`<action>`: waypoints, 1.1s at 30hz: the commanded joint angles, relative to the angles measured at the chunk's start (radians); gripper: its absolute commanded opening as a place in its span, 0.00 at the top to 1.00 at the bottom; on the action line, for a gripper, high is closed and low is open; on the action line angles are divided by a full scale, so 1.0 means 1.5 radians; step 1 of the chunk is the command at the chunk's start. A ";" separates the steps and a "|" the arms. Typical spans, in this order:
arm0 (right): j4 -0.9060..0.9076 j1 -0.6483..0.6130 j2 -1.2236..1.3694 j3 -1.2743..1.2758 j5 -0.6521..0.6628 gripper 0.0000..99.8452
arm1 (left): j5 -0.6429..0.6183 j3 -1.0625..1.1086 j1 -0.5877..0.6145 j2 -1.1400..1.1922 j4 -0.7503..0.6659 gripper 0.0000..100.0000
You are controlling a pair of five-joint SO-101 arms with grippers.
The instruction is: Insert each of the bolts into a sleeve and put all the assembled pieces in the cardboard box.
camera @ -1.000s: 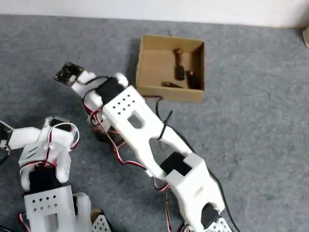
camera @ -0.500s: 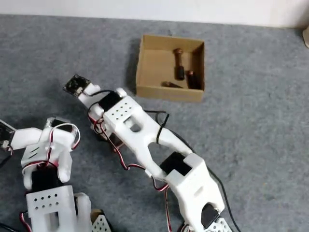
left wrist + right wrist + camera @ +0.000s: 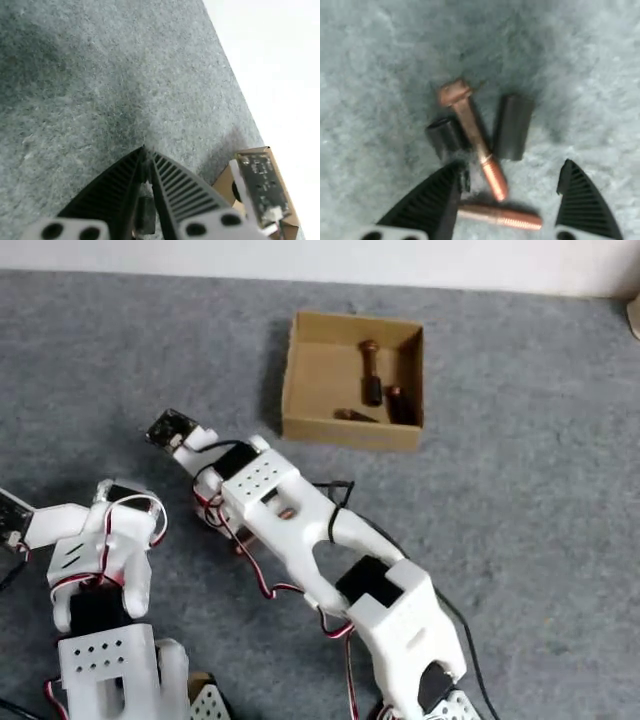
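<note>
Worktop [image 3: 520, 540]: grey felt covering, meeting a white wall along the far edge. Cardboard box [image 3: 350, 431] stands directly on the felt near the far edge, roughly midway along, open side up. Loose parts lie on the felt in one cluster: first black sleeve [image 3: 445, 137] and second black sleeve [image 3: 512, 127], with a copper bolt [image 3: 470, 127] lying between them. A second bolt [image 3: 500, 215] lies crosswise just beside its threaded end.
</note>
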State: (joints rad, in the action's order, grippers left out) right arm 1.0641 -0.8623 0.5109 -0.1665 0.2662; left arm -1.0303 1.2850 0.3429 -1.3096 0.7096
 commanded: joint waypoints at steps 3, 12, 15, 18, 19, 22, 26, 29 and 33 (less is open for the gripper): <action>-0.108 -0.004 -0.009 0.071 -0.008 0.73 | -0.003 -0.002 0.013 -0.011 -0.013 0.99; -0.156 -0.005 -0.008 0.100 -0.005 0.73 | -0.003 -0.002 0.017 -0.012 -0.013 0.99; -0.153 -0.005 -0.010 0.099 -0.006 0.73 | -0.003 -0.004 0.041 -0.012 -0.014 0.99; -0.152 -0.007 -0.012 0.098 -0.005 0.73 | -0.004 -0.005 0.051 -0.012 -0.015 0.99; -0.152 -0.008 -0.013 0.096 -0.004 0.73 | -0.004 -0.005 0.051 -0.012 -0.015 0.99; -0.144 -0.017 -0.013 0.067 -0.004 0.73 | -0.004 -0.005 0.051 -0.012 -0.015 0.99; -0.110 -0.022 -0.013 0.023 -0.004 0.73 | -0.005 -0.006 0.052 -0.012 -0.015 0.99; -0.083 -0.024 -0.012 -0.025 -0.005 0.73 | -0.005 -0.006 0.052 -0.012 -0.015 0.99; -0.076 -0.023 -0.011 -0.065 -0.005 0.77 | -0.006 -0.006 0.072 -0.012 -0.016 0.99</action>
State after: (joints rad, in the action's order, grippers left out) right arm 0.9321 -0.8899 0.5125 -0.1987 0.2662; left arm -1.0319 1.2881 0.4212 -1.3142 0.7096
